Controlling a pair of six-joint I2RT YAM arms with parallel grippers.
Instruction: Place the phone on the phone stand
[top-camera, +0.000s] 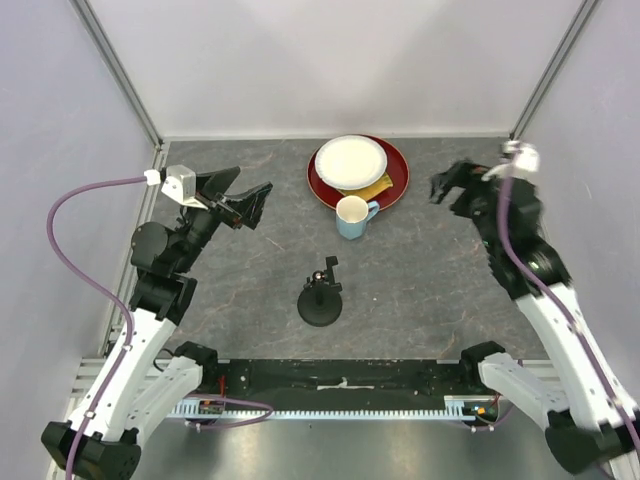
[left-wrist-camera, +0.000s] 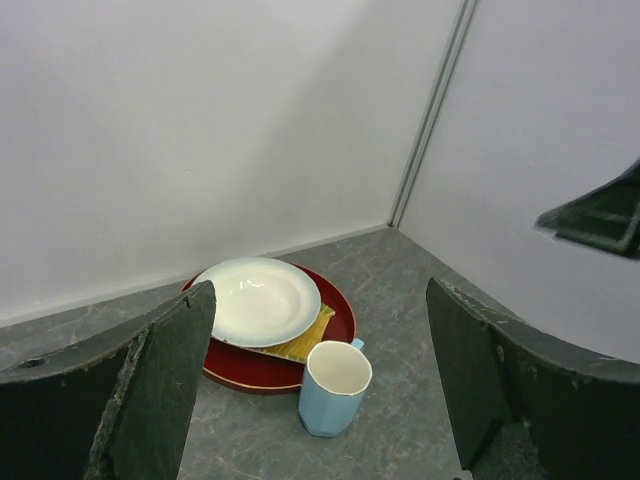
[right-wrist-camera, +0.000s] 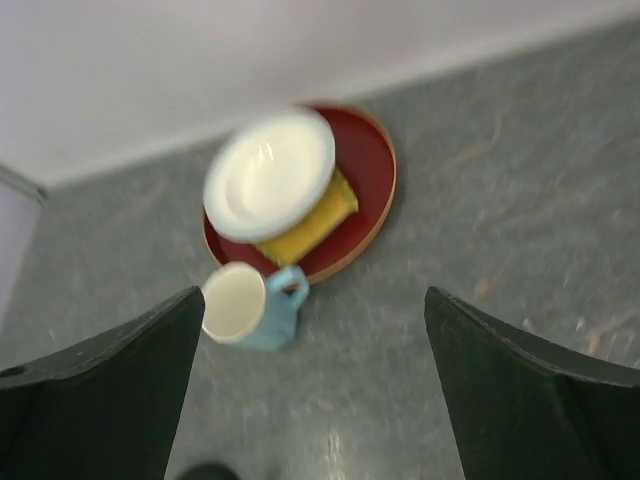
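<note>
Left gripper (top-camera: 250, 185) hangs raised over the far left of the table (top-camera: 430, 290), fingers spread wide with nothing between them. The right gripper (top-camera: 450, 180) hangs the same way at the far right, jaws apart and empty. Both point inward toward the red plate (top-camera: 392, 188), which carries a white bowl (top-camera: 350, 160) and a yellow pad (top-camera: 376, 188). The blue mug (top-camera: 352, 215) stands just near of that plate. The phone stand (top-camera: 320, 300) sits nearer, between the arms and well apart from both. No phone lies on the table in any view. A thin dark piece (top-camera: 331, 268) tilts at the top of the stand's post, and I cannot tell whether it is the phone already seated or only the stand's own head. The main risk I see is an arm dropping toward the middle and clipping the stand, whose small round base looks easy to tip. A low sweep could also knock the mug.
</note>
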